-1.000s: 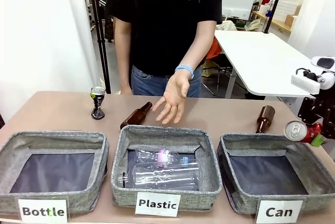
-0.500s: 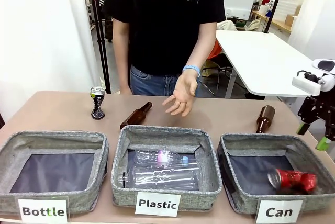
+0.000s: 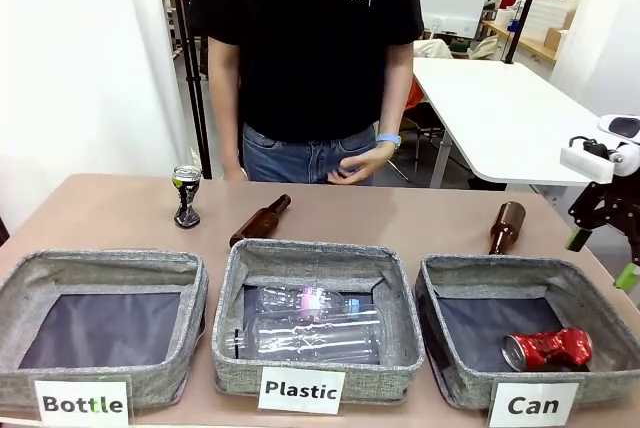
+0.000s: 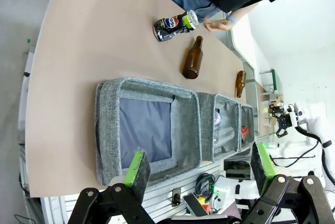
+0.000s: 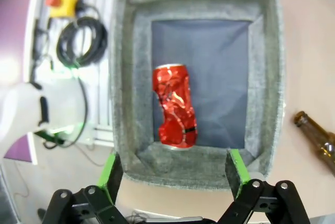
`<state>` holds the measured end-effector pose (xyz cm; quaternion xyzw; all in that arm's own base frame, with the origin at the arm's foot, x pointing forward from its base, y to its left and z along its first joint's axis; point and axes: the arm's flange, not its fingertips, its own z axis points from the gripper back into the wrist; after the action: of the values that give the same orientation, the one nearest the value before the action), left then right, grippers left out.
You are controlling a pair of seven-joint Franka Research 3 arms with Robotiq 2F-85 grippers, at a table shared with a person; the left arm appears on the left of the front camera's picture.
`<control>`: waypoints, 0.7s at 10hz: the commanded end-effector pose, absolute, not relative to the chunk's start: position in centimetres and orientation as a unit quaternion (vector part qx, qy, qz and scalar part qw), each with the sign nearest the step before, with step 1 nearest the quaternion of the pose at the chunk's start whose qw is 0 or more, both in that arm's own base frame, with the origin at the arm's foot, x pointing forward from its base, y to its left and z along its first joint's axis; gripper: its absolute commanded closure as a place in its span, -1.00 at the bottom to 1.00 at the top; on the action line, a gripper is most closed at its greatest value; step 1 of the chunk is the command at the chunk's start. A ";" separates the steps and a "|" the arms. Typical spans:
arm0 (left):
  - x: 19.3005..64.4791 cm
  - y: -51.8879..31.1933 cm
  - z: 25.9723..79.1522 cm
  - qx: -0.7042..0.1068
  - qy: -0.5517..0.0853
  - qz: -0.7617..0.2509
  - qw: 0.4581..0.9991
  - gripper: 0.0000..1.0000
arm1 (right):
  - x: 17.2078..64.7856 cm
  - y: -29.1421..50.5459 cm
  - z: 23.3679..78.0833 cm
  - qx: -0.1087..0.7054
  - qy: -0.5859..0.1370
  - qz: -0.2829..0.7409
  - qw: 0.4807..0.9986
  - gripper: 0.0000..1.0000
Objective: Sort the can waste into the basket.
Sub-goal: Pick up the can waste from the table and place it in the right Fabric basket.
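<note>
front cam: looking across worktop (image 3: 120, 208) toward person (image 3: 300, 48) | left wrist: viewing whole worktop from afar, rolled sideways | right wrist: looking down, close, into basket (image 5: 269, 77), sharing it with front

A white backdrop (image 3: 90, 68) covers the left side of the room behind the light brown table (image 3: 110, 213), and a black pole (image 3: 187, 58) stands slightly slanted just beside it. Farther back on the right a white table (image 3: 500, 113) stands in bright, even light, with a wooden surface (image 3: 525, 45) behind it carrying stacked white boxes (image 3: 548, 16). The floor (image 4: 23, 20) beside the brown table is plain grey.
</note>
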<state>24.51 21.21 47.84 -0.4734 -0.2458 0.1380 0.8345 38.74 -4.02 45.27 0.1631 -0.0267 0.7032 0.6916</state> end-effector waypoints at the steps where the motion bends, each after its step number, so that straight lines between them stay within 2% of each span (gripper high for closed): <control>1: 24.5 21.3 47.8 -0.476 -0.252 0.129 0.833 -1.00 | 39.1 -4.3 45.4 0.177 -0.036 0.696 0.695 -1.00; 3: 24.5 21.3 47.8 -0.476 -0.252 0.129 0.833 -1.00 | 39.8 -4.7 45.8 0.205 -0.055 0.680 0.701 -1.00; 4: 24.5 21.3 47.8 -0.476 -0.252 0.129 0.833 -1.00 | 40.6 -4.9 46.3 0.249 -0.108 0.652 0.708 -1.00; 6: 24.5 21.3 47.8 -0.476 -0.252 0.129 0.833 -1.00 | 43.8 -4.8 47.2 0.409 -0.232 0.448 0.761 -1.00; 7: 24.5 21.3 47.8 -0.476 -0.252 0.129 0.833 -1.00 | 45.4 -5.3 47.1 0.467 -0.235 0.373 0.767 -1.00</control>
<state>24.51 21.20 47.82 -0.4734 -0.2455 0.1382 0.8346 43.05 -5.07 46.73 0.3650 -0.1536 0.5347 0.7465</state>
